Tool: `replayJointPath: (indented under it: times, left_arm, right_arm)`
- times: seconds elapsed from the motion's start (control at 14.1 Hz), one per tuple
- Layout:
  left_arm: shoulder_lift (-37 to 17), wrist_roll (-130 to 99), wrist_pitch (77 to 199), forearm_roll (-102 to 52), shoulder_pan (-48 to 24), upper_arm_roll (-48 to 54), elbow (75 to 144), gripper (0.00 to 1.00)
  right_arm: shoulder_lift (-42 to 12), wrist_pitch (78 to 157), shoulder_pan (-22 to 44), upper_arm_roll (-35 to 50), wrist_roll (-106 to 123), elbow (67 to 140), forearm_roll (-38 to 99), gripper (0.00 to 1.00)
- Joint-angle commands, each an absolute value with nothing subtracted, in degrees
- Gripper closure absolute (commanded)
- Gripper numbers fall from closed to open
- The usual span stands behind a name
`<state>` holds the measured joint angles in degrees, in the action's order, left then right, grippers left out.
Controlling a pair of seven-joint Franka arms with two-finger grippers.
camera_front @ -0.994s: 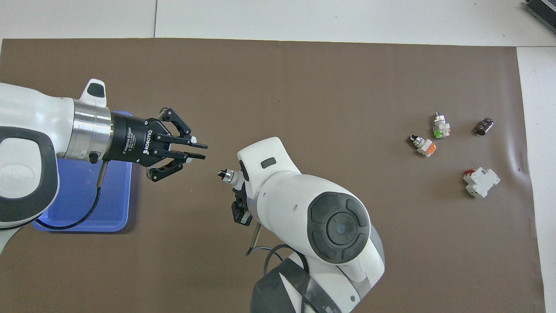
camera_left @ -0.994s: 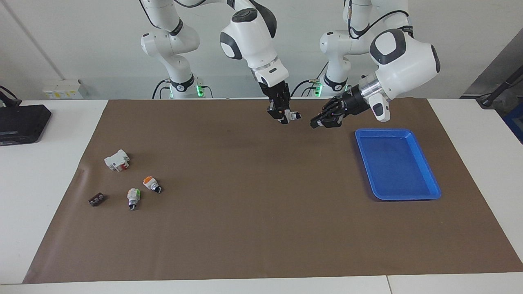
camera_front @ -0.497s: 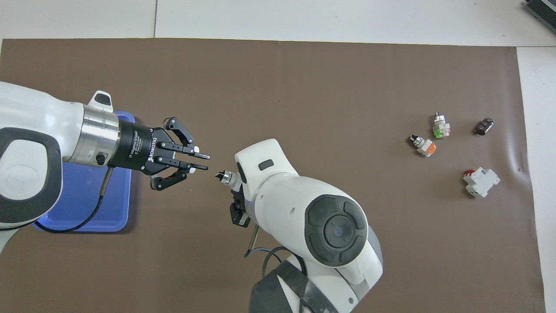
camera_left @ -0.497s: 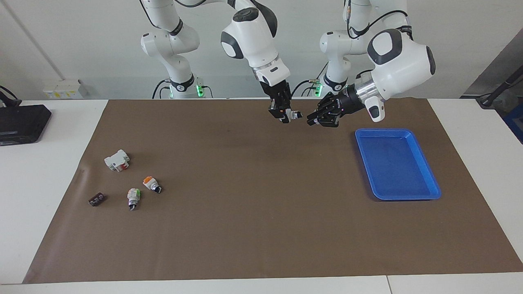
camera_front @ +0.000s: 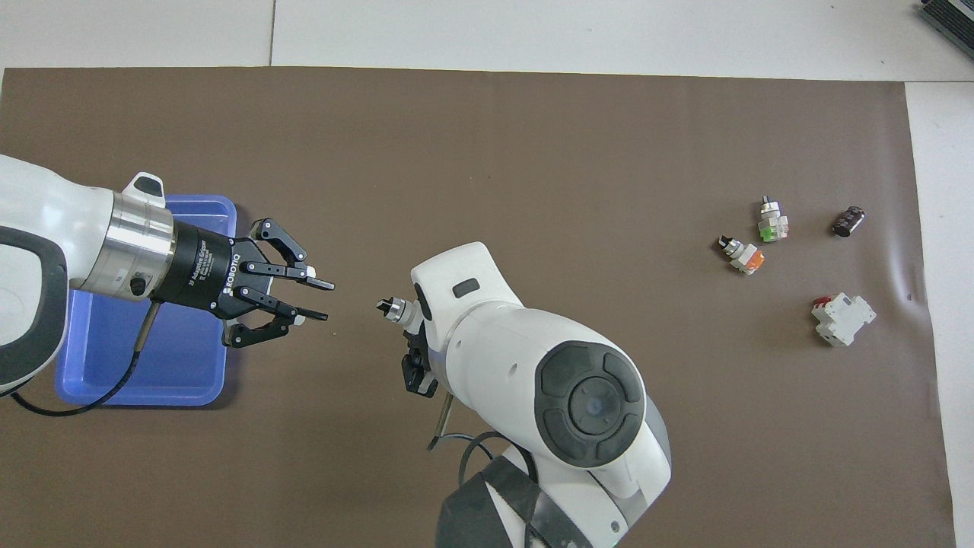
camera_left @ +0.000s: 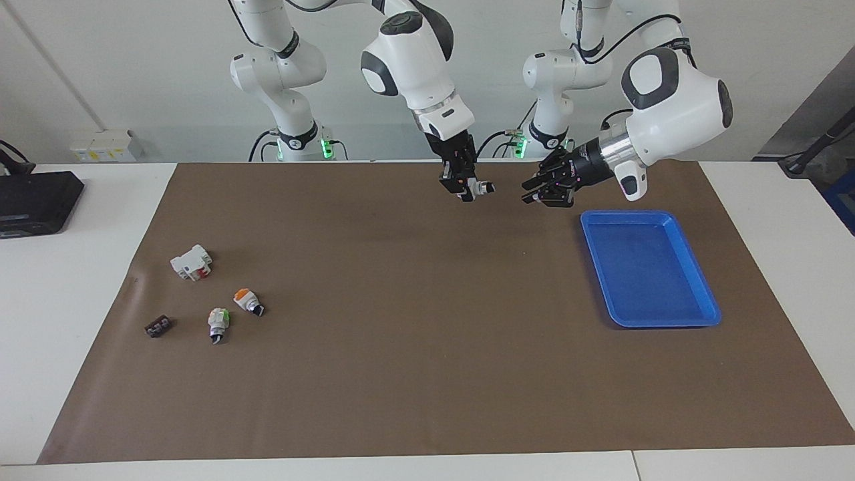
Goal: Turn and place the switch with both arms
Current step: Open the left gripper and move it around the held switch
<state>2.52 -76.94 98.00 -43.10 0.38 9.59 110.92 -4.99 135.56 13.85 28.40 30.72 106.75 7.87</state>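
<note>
At upper centre my right tool (camera_left: 465, 189) grips the switch (camera_left: 479, 189), knob pointing sideways at my left tool (camera_left: 534, 194), which hangs apart with fingers parted, level with it, beside the tray (camera_left: 695, 314).

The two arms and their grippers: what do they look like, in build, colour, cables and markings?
Both arms are glossy white, rounded segments with dark grey joint caps. The left arm ends in a silver wrist ring and a black linkage-fingered left gripper printed ROBOTIQ in white, with a thin black cable looping from the wrist. The right gripper is black too; cables trail under the right arm. Green lights glow at both bases.
</note>
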Motion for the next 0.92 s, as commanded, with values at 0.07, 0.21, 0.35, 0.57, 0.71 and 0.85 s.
replayJointPath:
  times: [0.07,0.21,0.35,0.57,0.71,0.85]
  left_arm:
    - [4.9,-80.5,98.9,-43.4,-2.7,9.8,114.1,0.58]
    - [4.8,-81.4,99.5,-44.8,-3.3,9.8,114.1,0.58]
    - [4.1,-83.3,99.3,-46.7,-3.3,9.8,112.2,0.6]
    - [3.2,-85.4,99.8,-46.8,-3.2,9.8,110.4,0.62]
    - [3.1,-85.4,101.1,-47.2,-2.3,9.8,110.4,0.64]
    - [3.1,-85.4,102.6,-47.7,-1.1,9.7,110.4,0.64]
  right_arm:
    - [-7.0,140.0,13.8,28.6,29.4,105.9,7.6,1.0]
    - [-7.1,140.4,13.8,28.6,29.4,105.8,7.6,1.0]
    - [-7.1,140.4,13.9,28.6,29.4,105.9,7.6,1.0]
    - [-7.1,140.3,14.3,28.5,29.6,106.1,7.3,1.0]
    - [-7.1,140.3,14.3,28.6,29.6,106.1,6.7,1.0]
    - [-7.1,140.3,14.3,28.6,29.6,106.1,6.7,1.0]
